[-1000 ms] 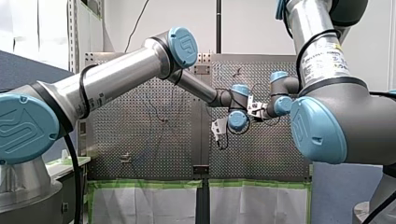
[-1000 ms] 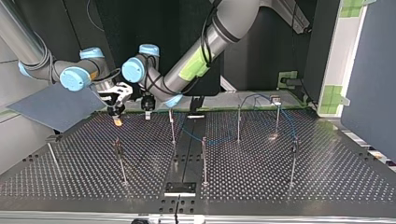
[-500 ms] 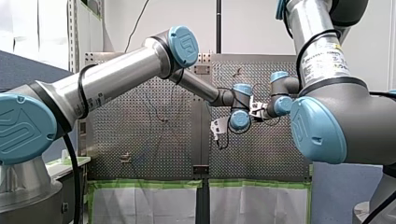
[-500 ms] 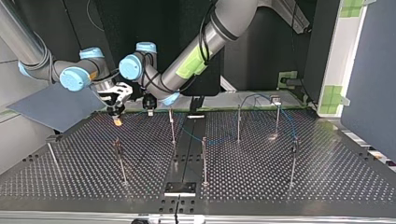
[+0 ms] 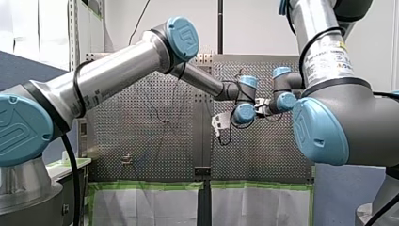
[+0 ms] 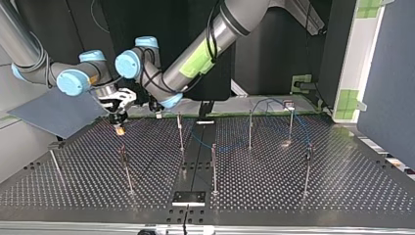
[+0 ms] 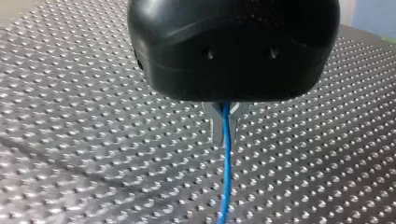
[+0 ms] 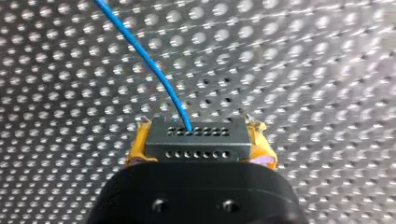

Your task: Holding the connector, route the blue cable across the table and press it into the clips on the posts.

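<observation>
Perforated table [image 6: 342, 196] lay beneath both arms. My right gripper [image 8: 200, 140] was clamped on the connector [image 8: 196, 145], top view's far left; my left gripper [image 7: 226, 124] pinched the blue cable [image 7: 224, 196] nearby (thin, floppy, light, I judged: steer w/ the rigid connector).

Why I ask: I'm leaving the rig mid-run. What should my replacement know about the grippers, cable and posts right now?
My right gripper: shut on the connector, yellow pads either side.
My left gripper: shut on the blue cable.
Both sit low over the table, at the top view's far left.
Done: cable runs among the posts at that view's right; clipped or not, I cannot tell.
Left: the near-left post shows no cable; likely route and press it there.
</observation>
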Action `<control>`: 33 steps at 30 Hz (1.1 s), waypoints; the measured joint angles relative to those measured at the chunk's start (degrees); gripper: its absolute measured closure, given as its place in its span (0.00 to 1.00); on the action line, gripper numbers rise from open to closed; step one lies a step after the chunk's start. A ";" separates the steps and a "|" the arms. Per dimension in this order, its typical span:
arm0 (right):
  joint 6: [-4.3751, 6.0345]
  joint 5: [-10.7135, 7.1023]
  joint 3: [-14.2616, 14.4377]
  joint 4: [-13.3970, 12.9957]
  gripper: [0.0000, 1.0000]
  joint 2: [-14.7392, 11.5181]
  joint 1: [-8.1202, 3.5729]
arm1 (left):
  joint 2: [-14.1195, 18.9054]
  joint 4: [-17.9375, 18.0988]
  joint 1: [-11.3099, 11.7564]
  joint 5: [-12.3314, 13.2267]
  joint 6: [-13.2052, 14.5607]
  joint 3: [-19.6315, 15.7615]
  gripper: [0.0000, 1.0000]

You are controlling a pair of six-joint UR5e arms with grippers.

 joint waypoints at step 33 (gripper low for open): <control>-3.41 -8.31 -0.02 5.20 1.00 -10.04 -0.84 | 15.56 3.90 -1.31 -1.75 9.05 -4.71 1.00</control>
